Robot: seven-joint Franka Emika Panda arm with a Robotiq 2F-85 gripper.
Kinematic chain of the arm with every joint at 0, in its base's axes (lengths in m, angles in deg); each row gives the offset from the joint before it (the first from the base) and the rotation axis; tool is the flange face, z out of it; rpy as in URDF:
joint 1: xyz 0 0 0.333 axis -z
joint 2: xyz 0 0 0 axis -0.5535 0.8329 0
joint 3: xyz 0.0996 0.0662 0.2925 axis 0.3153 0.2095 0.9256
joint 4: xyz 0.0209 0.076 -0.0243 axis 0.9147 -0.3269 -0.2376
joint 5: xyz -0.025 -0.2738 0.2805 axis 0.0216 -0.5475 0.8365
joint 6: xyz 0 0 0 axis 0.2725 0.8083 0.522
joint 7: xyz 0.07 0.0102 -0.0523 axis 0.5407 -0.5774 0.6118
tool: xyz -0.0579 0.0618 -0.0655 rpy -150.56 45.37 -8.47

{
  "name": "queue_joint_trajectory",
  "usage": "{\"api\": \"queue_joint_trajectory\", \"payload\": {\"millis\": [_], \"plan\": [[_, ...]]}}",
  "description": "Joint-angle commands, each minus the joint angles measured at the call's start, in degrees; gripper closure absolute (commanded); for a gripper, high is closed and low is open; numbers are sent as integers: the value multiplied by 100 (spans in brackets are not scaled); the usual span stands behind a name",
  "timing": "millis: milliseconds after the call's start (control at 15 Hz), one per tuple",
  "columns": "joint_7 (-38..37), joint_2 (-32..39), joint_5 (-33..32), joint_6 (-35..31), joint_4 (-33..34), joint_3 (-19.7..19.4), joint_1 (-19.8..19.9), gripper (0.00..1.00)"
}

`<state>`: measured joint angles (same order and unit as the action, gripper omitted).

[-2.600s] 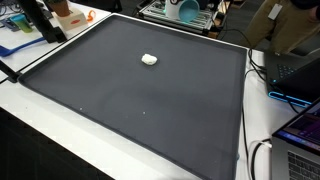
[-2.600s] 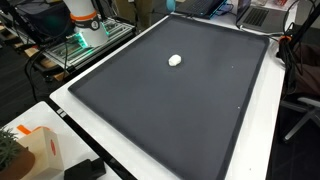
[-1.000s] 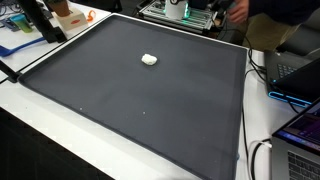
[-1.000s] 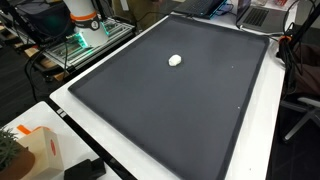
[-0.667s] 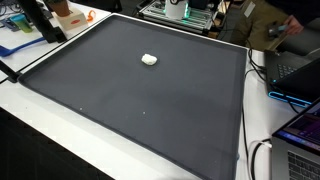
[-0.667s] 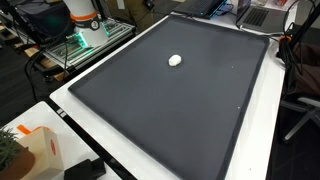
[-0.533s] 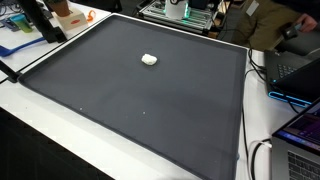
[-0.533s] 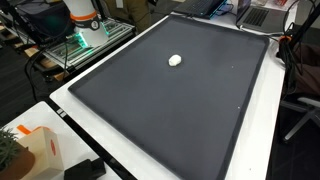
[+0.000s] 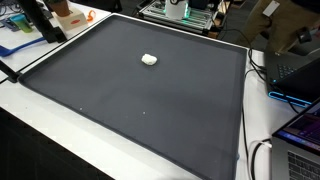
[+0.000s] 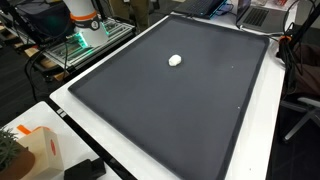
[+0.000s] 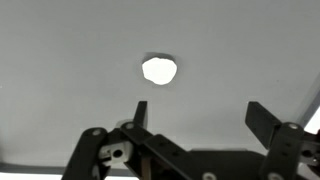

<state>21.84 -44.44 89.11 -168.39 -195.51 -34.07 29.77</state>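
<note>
- The gripper (image 11: pixel 197 108) shows only in the wrist view, where its two dark fingers (image 11: pixel 140 108) stand spread wide apart with nothing between them; it has hold of nothing
- A small white lump (image 11: pixel 158 69), rounded and a little uneven at the edge, lies on the mat beyond the fingertips in the wrist view, apart from both fingers and closer to the one on the picture's left
- In both exterior views the same white lump (image 9: pixel 149 59) sits alone on a large dark mat (image 9: pixel 140 105), towards the mat's far half and well clear of every edge
- The mat lies flat on a white table (image 10: pixel 100 130), whose bare surface shows as a pale strip around the mat
- In an exterior view the robot's white base with an orange ring (image 10: pixel 82 15) stands beyond the middle of one side of the table, above a green-lit rack
- A pale beige box (image 10: pixel 40 150) with a red mark stands on a neighbouring table, beside a bit of green plant (image 10: pixel 8 150); any print on the box is too small to read
- In an exterior view a laptop (image 9: pixel 300 130) with a bluish glow sits off the mat's side, with dark cables (image 9: pixel 262 160) near it
- No brand or lettering is legible on the lump, the mat or the gripper
</note>
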Motion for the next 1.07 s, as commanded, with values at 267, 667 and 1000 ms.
{"api": "queue_joint_trajectory", "payload": {"millis": [267,667,1000], "plan": [[-132,120,-52,-35,-40,-47,-98,0],[-480,1493,96,-2248,-106,-105,-27,0],[-237,2251,54,-3376,-278,-89,-32,0]]}}
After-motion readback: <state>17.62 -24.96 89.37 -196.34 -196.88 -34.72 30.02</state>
